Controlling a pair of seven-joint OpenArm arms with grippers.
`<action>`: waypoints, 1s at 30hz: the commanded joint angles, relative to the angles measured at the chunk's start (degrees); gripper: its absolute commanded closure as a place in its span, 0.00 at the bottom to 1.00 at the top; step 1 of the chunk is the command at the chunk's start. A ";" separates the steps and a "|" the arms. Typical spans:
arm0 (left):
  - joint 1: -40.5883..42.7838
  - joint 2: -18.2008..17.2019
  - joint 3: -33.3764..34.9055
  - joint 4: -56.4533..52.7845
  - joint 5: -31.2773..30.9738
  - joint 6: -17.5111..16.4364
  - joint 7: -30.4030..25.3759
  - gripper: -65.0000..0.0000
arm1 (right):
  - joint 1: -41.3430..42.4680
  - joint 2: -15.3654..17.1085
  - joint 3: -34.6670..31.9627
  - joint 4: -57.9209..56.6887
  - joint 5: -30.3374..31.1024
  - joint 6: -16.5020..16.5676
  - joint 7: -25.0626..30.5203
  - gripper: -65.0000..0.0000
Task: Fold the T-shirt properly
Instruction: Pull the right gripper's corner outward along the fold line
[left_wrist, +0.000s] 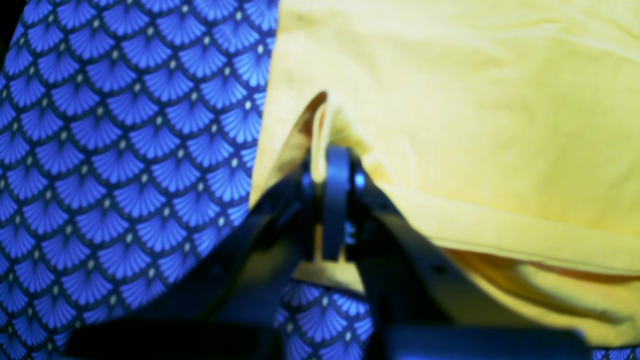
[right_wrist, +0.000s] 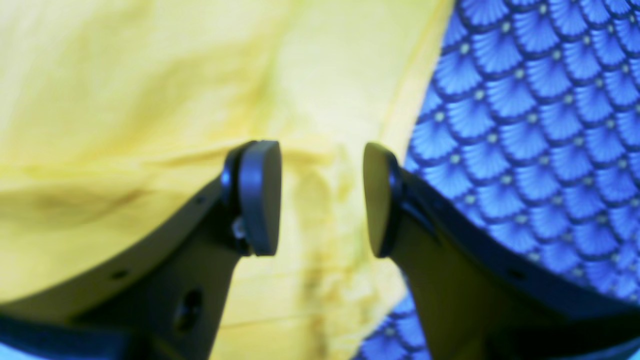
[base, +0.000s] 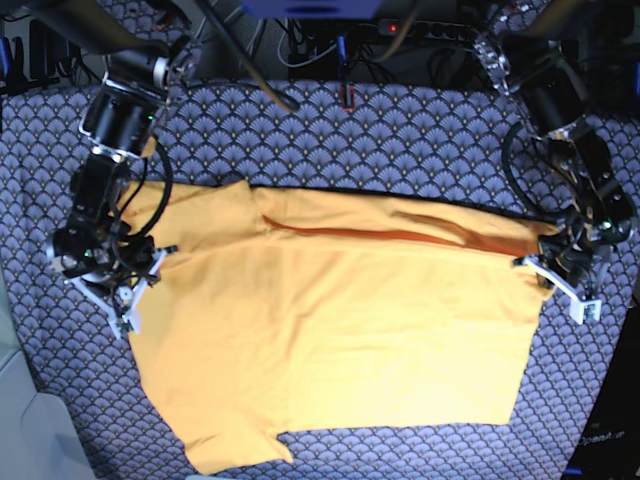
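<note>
Evidently soft and limp, the T-shirt (base: 330, 330) is best gripped at hems; left end effector (left_wrist: 332, 165) is clenched on its edge, right end effector (right_wrist: 320, 200) released.

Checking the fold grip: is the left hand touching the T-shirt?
Touching. The left wrist view shows the left hand shut, pinching a raised edge of the yellow T-shirt.

Tablecloth (base: 400, 150) bare around T-shirt (base: 340, 340); both arms crowd its side edges; cables (base: 300, 40) behind.
</note>
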 joint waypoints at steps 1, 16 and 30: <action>-1.10 -0.71 0.02 0.90 -0.38 0.27 -0.98 1.00 | 1.46 0.59 -0.12 0.94 0.37 -0.03 1.27 0.57; -1.10 -0.63 0.02 0.90 -0.38 0.27 -0.98 1.00 | 0.67 0.94 0.32 -5.83 0.63 -0.03 3.46 0.58; -1.10 -0.54 0.02 0.90 -0.73 0.27 -0.98 1.00 | 0.67 0.94 0.14 -5.39 0.72 -0.03 4.61 1.00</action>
